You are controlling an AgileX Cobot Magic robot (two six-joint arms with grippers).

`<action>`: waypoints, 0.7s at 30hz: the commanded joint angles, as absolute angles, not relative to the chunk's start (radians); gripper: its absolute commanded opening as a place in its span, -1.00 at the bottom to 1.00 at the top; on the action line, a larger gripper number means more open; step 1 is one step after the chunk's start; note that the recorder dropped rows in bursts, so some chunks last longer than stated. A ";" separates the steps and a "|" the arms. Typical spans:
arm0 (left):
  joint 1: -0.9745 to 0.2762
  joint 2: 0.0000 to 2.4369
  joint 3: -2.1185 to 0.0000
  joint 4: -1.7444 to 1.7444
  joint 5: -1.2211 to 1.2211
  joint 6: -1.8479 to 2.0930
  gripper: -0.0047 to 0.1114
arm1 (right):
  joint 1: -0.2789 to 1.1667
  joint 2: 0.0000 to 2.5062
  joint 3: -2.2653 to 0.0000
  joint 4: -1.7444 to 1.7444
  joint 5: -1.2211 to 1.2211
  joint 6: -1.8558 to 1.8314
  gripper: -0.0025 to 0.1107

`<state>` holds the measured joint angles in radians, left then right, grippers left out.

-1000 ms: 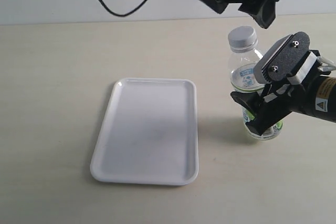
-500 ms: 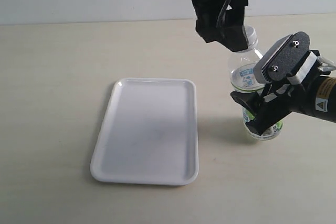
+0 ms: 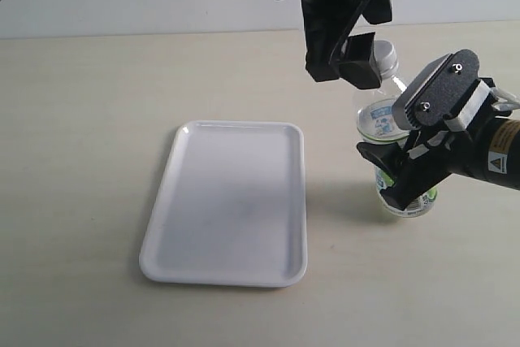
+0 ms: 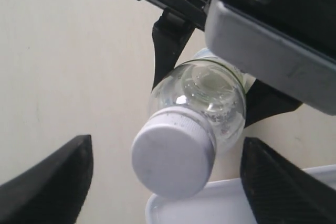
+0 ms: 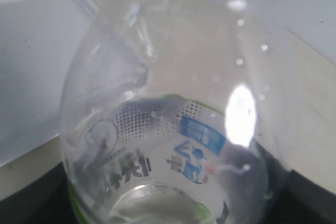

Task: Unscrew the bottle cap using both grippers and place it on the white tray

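Left hand [image 4: 167, 179] hangs over the bottle [image 3: 382, 119] with its fingers spread apart, one on either side of the bottle cap [image 4: 173, 158] and touching neither its ribbed side nor its top. The cap is on the neck, and the bottle stands on the tabletop [image 3: 81, 160] near the white tray [image 3: 236, 270], off its right edge in the exterior view. Lower down, the right hand [image 3: 402, 176] is clamped on the labelled body. The main risk is probably an off-centre close: the cap is small and does not look evenly placed between the fingers, so one could land first and push the neck sideways. Closing too low would catch the clear shoulder instead of the ribs. If the lower clamp is too light, the bottle may turn with the cap and nothing loosens; if too hard, the thin wall could buckle. Once free, so small a cap could slip out short of the tray.
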<state>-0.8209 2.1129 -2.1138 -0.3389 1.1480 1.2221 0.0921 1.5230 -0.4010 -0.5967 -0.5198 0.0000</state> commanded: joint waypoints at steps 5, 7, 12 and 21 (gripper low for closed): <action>-0.810 2.126 -2.120 -0.345 1.141 1.253 0.19 | 0.094 1.525 -0.404 -0.626 -0.503 0.000 -0.96; -0.808 2.126 -2.120 -0.344 1.139 1.249 0.14 | 0.094 1.525 -0.404 -0.626 -0.503 0.000 -0.96; -0.808 2.128 -2.120 -0.352 1.139 1.249 0.15 | 0.094 1.525 -0.404 -0.624 -0.503 0.005 -0.96; -0.808 2.138 -2.120 -0.381 1.156 1.255 0.06 | 0.094 1.525 -0.404 -0.624 -0.502 0.000 -0.96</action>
<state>-0.8091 2.1384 -2.1138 -0.3618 1.1499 1.2507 0.0921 1.5230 -0.4010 -0.6111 -0.5198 0.0000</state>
